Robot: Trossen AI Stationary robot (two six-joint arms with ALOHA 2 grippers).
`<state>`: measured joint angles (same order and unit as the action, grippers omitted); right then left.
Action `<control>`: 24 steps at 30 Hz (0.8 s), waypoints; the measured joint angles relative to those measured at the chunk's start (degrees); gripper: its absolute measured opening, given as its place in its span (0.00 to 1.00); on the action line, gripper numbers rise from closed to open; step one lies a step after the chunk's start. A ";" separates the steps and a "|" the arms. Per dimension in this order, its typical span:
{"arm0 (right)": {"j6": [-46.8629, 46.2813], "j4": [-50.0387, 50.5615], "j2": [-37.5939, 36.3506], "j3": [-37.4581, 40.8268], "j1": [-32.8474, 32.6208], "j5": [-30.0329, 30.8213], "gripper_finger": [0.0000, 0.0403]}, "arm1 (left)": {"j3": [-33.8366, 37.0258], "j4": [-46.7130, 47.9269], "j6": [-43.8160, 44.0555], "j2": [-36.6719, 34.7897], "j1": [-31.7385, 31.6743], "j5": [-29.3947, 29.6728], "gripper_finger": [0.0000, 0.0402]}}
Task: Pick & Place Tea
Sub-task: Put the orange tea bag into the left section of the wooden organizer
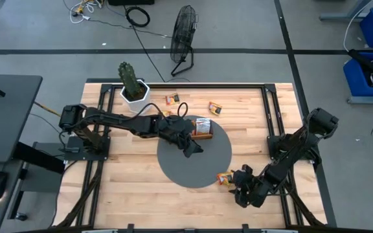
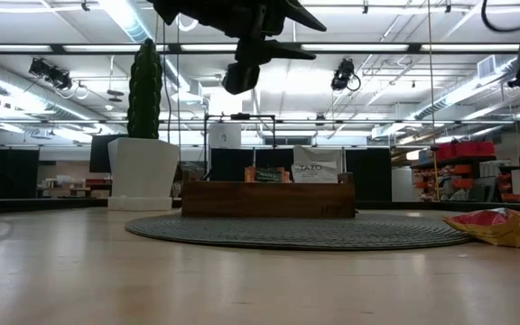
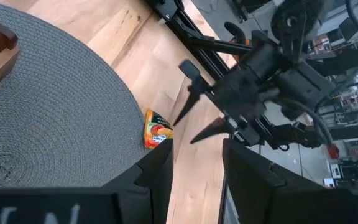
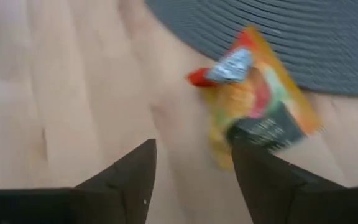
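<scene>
An orange-red tea sachet [image 1: 225,178] lies flat on the wood just off the grey mat's near-right rim, also seen in the right wrist view [image 4: 260,106] and the low view [image 2: 504,226]. My right gripper [image 4: 193,146] is open and low, right beside it, its fingers pointing toward the mat. Two more sachets [image 1: 172,99] [image 1: 215,108] lie near the table's far edge. Others stand in the brown wooden tray [image 1: 203,127] on the mat. My left gripper [image 3: 197,168] is open and hovers above the mat [image 1: 190,147], next to the tray. My right gripper has one fingertip [image 4: 244,146] standing in front of the near edge [image 4: 229,134] of the orange-red sachet, which lies flat on the table. I cannot tell whether the finger touches it. The other finger is over bare wood.
A round grey woven mat [image 1: 173,168] lies in the table's middle. A white pot with a cactus [image 1: 133,87] stands at the far left. Black frame rails [image 1: 271,116] run along the table's sides. Bare wood [image 1: 128,181] shows at the near left.
</scene>
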<state>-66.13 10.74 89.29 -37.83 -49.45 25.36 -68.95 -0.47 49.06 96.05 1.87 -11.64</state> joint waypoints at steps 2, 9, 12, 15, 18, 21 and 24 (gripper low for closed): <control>3.99 0.98 1.41 -2.06 0.00 -0.29 0.53 | 0.00 0.00 0.32 0.00 -0.04 0.00 0.35; 7.98 12.10 6.78 -9.82 0.11 2.49 0.45 | 0.00 -0.02 0.90 0.00 -0.13 -0.02 0.35; 7.91 14.10 7.80 -11.58 0.13 3.44 0.43 | 0.00 -0.02 0.85 0.00 -0.36 -0.05 0.35; 7.92 14.50 8.51 -11.67 0.13 3.71 0.42 | 0.00 -0.02 0.86 0.00 -0.60 -0.02 0.35; 7.81 15.33 9.68 -11.62 0.44 3.64 0.42 | 0.00 -0.02 0.85 0.00 -0.81 -0.04 0.35; 6.10 16.40 11.30 -11.60 0.91 2.56 0.42 | 0.00 -0.04 0.83 0.00 -0.94 -0.07 0.35; 4.08 16.27 12.28 -11.81 1.11 2.06 0.41 | 0.00 0.00 0.87 0.00 -0.96 -0.04 0.35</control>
<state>-62.05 27.00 101.57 -49.64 -48.34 27.41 -68.95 -0.47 49.93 96.05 0.91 -11.68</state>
